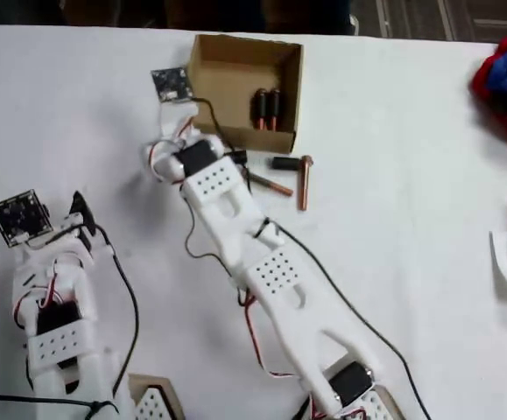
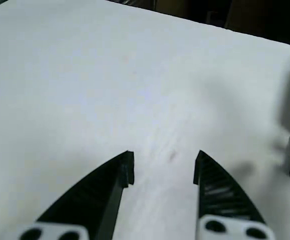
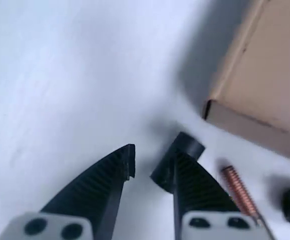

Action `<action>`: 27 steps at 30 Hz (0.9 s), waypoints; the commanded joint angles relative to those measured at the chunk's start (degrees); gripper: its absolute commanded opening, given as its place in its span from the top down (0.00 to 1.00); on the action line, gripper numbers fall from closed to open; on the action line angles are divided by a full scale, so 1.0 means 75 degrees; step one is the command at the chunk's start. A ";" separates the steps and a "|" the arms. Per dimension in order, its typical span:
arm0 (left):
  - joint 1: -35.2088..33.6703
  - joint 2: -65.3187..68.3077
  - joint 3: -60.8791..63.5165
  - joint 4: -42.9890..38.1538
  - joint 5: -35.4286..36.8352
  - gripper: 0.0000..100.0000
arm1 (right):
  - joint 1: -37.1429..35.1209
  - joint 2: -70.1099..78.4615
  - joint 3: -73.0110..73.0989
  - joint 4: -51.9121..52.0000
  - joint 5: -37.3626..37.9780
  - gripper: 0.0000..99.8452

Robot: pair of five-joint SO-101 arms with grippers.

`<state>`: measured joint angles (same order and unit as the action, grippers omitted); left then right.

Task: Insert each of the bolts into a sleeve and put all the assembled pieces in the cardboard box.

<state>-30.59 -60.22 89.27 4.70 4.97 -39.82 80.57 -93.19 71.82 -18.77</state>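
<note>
Two assembled pieces [image 1: 266,108] are set in the cardboard box [image 1: 228,77]; just before it, two sleeves [image 1: 285,163] and two bolts [image 1: 304,184] are laid.

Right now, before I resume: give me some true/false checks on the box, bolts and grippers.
1. Two assembled pieces lie in the box. True.
2. The left gripper holds a bolt. False: it is open and holds nothing, over bare table.
3. Two bolts lie loose outside the box. True: both lie on the table just in front of it.
4. The right gripper is shut on a sleeve. False: it is open, and the sleeve lies on the table at one fingertip, not clamped.
</note>
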 commanded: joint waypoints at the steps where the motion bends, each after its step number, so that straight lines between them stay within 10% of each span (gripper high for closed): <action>1: -0.0035 -0.0117 -0.0275 -0.0176 0.0035 0.79 | -0.0088 0.0006 -0.0199 -0.0240 -0.0551 0.90; 27: -0.0035 -0.0141 -0.0275 -0.0188 0.0035 0.79 | 0.0252 -0.0990 -0.0281 0.1049 -0.0914 0.90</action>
<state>-30.59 -60.22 89.27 4.53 4.97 -37.71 79.52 -93.89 76.22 -25.19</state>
